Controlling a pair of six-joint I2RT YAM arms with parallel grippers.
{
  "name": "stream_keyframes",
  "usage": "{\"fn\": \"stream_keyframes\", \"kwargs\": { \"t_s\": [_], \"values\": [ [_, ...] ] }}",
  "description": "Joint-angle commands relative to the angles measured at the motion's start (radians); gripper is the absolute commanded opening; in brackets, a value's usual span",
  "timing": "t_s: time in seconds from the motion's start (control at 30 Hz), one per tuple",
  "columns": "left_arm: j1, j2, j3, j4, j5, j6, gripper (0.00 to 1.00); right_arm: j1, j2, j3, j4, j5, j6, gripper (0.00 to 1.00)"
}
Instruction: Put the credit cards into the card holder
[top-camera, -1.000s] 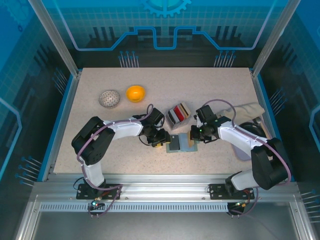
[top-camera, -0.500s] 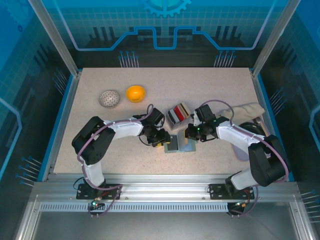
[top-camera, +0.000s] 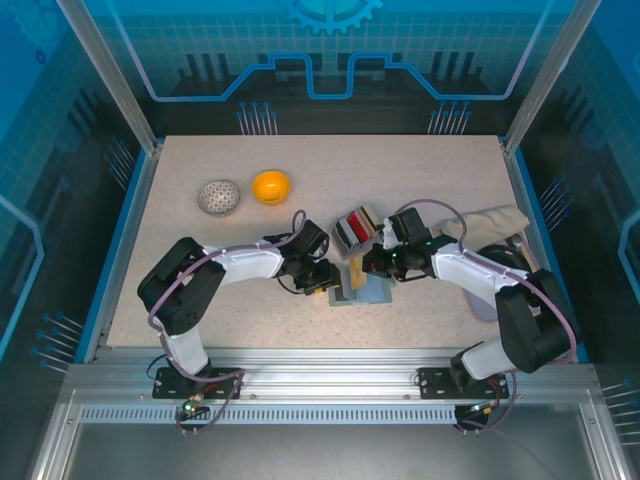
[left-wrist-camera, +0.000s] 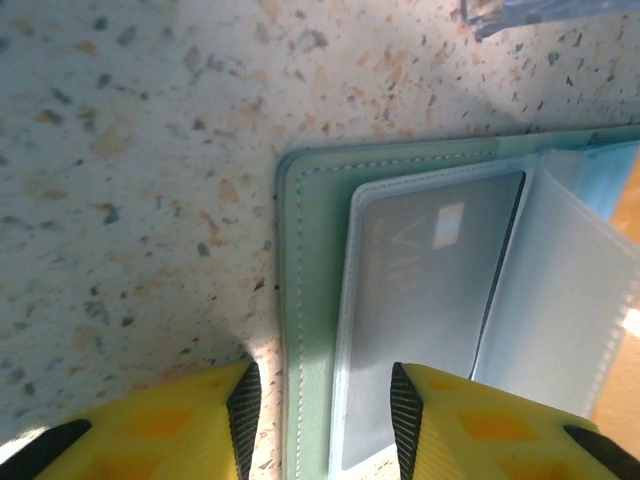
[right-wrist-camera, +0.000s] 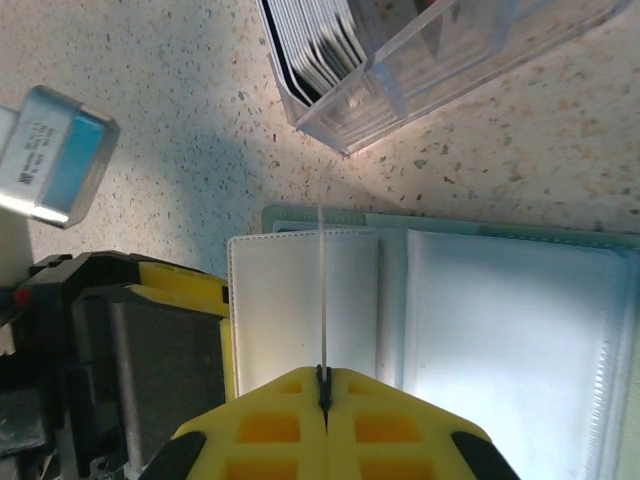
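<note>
Orange bowl (top-camera: 271, 186) beside grey round obj (top-camera: 219, 197), beige cloth (top-camera: 490, 222) at table's (top-camera: 420, 170) rt edge, clear rack (right-wrist-camera: 450, 65)

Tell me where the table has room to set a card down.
Free: the table's far strip behind the orange bowl and card box; the near strip before the card holder. Crowded: centre, where left end effector and right end effector, pinching a credit card, meet over the holder.

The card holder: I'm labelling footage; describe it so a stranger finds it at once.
On the speckled table, look between the left gripper and the right gripper, which pinches a card. The card holder lies open there, in front of the clear card box; only it has a green stitched border.
</note>
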Motion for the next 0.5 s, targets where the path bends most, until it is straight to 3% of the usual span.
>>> {"fn": "stream_keyframes", "kwargs": {
  "t_s": [0.0, 0.23, 0.47],
  "values": [
    [-0.004, -0.078, -0.042, 0.015, -0.101, -0.034, 0.47, 0.028, 0.042, -0.006, 0.034, -0.026, 0.026, 0.05],
    [-0.003, -0.150, -0.087, 0.043, -0.153, -0.054, 0.58, 0.032, 0.061, -0.007, 0.030, -0.010, 0.020, 0.05],
    [-0.005, -0.101, -0.050, 0.085, -0.069, -0.016, 0.61, -0.038, -0.039, -0.040, 0.031, -0.065, 0.005, 0.05]
  ]
}}
